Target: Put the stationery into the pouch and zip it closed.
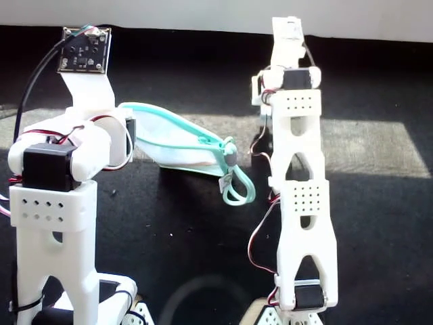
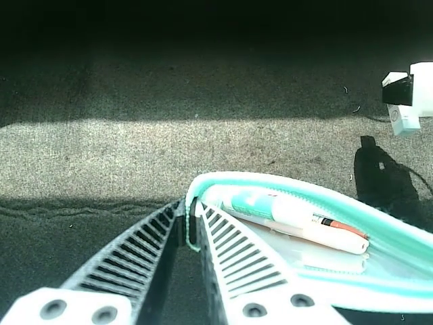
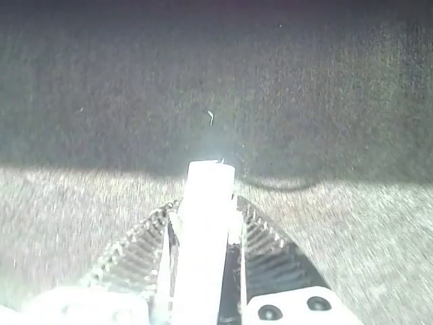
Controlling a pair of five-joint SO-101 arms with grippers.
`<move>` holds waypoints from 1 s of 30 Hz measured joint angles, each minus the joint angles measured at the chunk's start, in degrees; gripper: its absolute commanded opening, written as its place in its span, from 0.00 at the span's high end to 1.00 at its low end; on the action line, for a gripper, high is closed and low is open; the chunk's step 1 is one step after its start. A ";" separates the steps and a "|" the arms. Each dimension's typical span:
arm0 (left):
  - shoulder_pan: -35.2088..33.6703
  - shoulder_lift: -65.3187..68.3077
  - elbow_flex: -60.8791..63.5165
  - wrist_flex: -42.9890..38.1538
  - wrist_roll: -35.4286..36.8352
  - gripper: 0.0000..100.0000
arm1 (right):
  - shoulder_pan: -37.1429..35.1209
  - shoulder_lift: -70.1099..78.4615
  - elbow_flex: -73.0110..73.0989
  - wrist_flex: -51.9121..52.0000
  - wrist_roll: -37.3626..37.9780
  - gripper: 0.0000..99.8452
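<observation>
Nearest, the left tool (image 2: 189, 210) is clamped shut on the end rim of the pouch (image 2: 399, 230), which lies on the dark surface (image 2: 135, 149) with that end apparently raised and its mouth gaping. Pens (image 2: 304, 218) already lie lengthwise inside, and the zip pull (image 1: 237, 191) hangs at the opposite end. The step in hand looks like loading the last piece, so this clamp should hold firm with the mouth turned toward the other arm. Farther off, well apart from the pouch, the right tool (image 3: 206, 203) is closed around a white stick (image 3: 210, 183) that juts past its fingertips above the surface. That stick would best come in parallel to the pens, slip over the zipper teeth without snagging, and be released only once mostly inside.
</observation>
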 measured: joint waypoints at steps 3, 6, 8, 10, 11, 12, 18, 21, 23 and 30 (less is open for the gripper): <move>0.00 0.00 0.00 0.00 0.00 0.99 | -0.09 0.00 -3.60 4.92 1.32 0.99; 0.00 0.00 0.00 0.00 0.00 0.99 | 0.35 0.00 -4.31 5.71 1.49 0.99; 0.00 0.00 0.00 0.00 0.00 0.99 | 1.23 0.00 -4.31 5.98 1.49 0.99; 0.00 0.00 0.00 0.00 0.00 0.99 | 1.76 -0.35 -4.31 6.07 1.58 0.99; 0.00 0.00 0.00 0.00 0.00 0.99 | 1.85 -0.97 -4.31 6.07 1.58 0.99; 0.00 0.00 0.00 0.00 0.00 0.99 | 1.85 -2.37 -3.87 6.07 1.58 0.99; 0.00 0.00 0.00 0.00 0.00 0.99 | 1.76 -23.56 16.44 6.07 1.58 0.99; 0.00 0.00 0.00 0.00 0.00 0.99 | 1.67 -37.45 33.23 6.07 1.58 0.99; 0.00 0.00 0.00 0.00 0.00 0.99 | 1.41 -46.24 45.19 6.07 1.58 0.99; 0.00 0.00 0.35 -1.76 0.00 0.99 | 4.66 -64.70 90.11 -10.81 1.67 0.99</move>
